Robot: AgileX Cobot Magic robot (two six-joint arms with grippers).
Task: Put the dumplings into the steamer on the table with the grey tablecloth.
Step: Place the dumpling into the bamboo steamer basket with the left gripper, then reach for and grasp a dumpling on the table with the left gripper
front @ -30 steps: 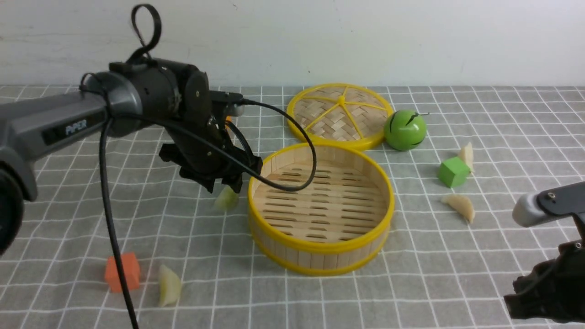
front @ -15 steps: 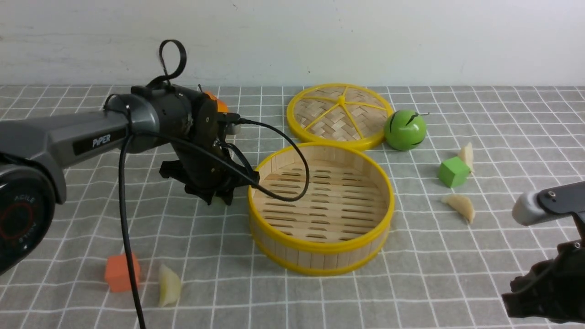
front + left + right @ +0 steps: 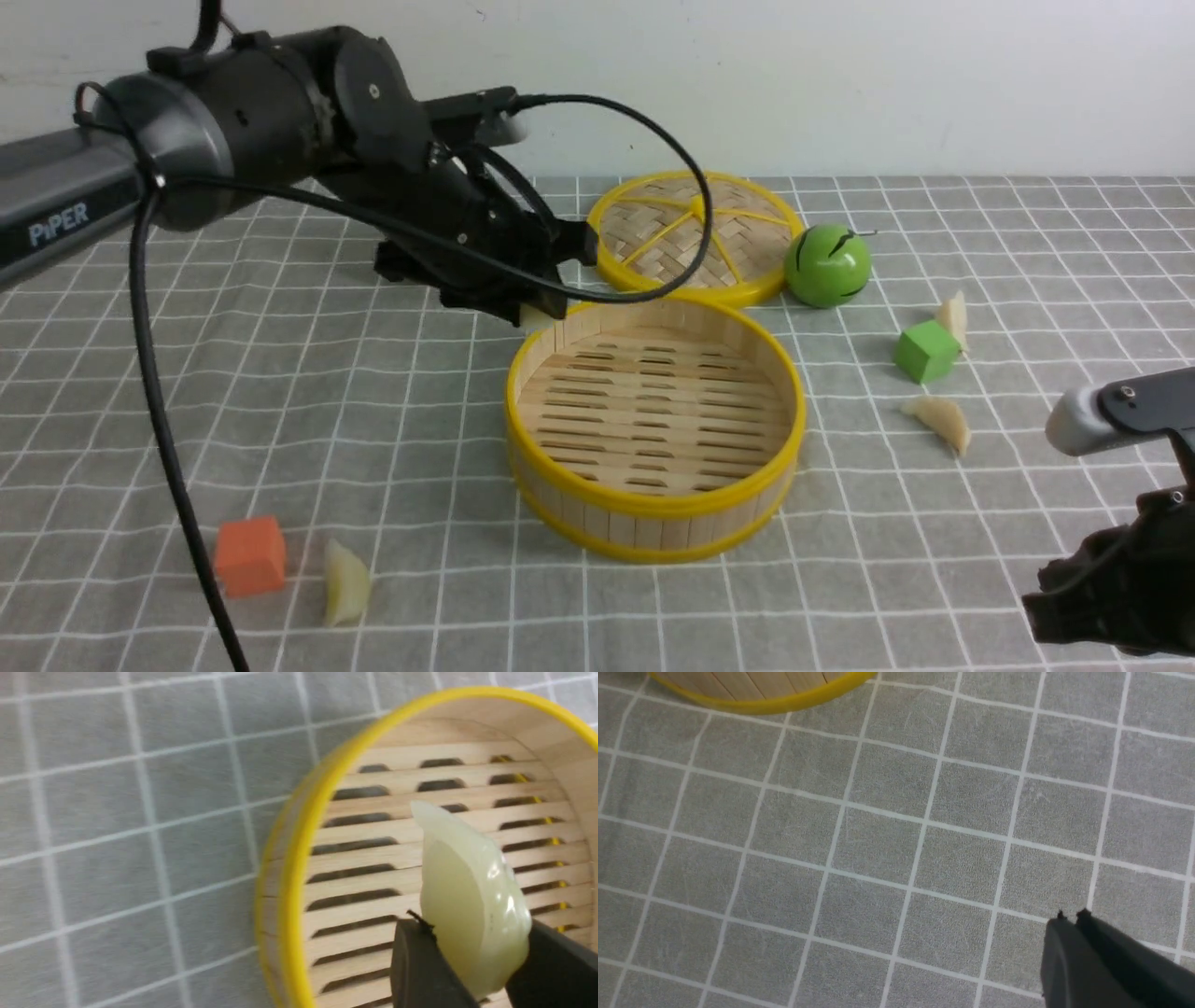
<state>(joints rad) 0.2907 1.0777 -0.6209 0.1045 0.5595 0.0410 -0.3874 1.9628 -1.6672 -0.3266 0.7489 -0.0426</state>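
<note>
The left claw (image 3: pixel 472 940), now grasping a dumpling (image 3: pixel 467 886), has lifted it off the table (image 3: pixel 373 420) to over the steamer's (image 3: pixel 653 509) far-left rim, so release comes next; the right claw (image 3: pixel 1071 915) rests clenched, empty.

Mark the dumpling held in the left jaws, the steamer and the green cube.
dumpling (image 3: pixel 467 896), left wrist view, on its glossy middle.
steamer (image 3: pixel 644 527), front view, on the near wooden wall.
green cube (image 3: pixel 924 353), front view, on its middle.
</note>
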